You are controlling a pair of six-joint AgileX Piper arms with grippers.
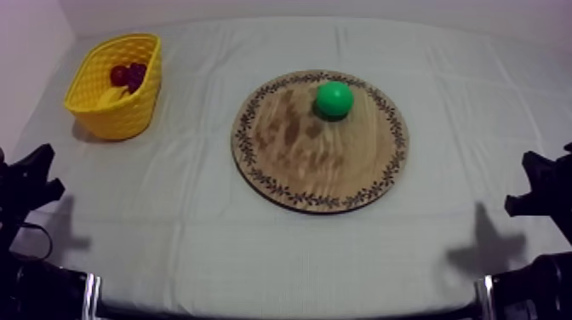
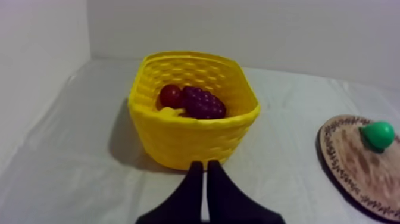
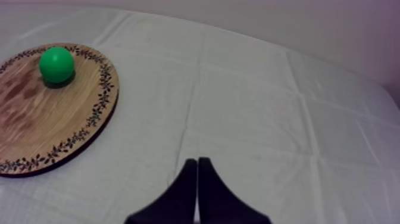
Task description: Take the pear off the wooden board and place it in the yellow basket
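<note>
Broad bench [image 1: 196, 221] draped in grey-white cloth [image 3: 250, 101]; cloth creased in faint straight fold lines, lightly rumpled. Plain pale back wall [image 1: 298, 8] rising from bench's far edge. Plain pale side wall [image 1: 25, 51] along bench's left side, meeting back wall in corner. Light soft, dim, faintly purplish. Blurred grey shadows [image 1: 485, 247] on cloth near front edge.

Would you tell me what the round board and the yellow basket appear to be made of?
The round board with the patterned rim looks like matte wood: brown grain blotches show. The yellow basket is probably moulded plastic: even colour, regular weave pattern.
</note>
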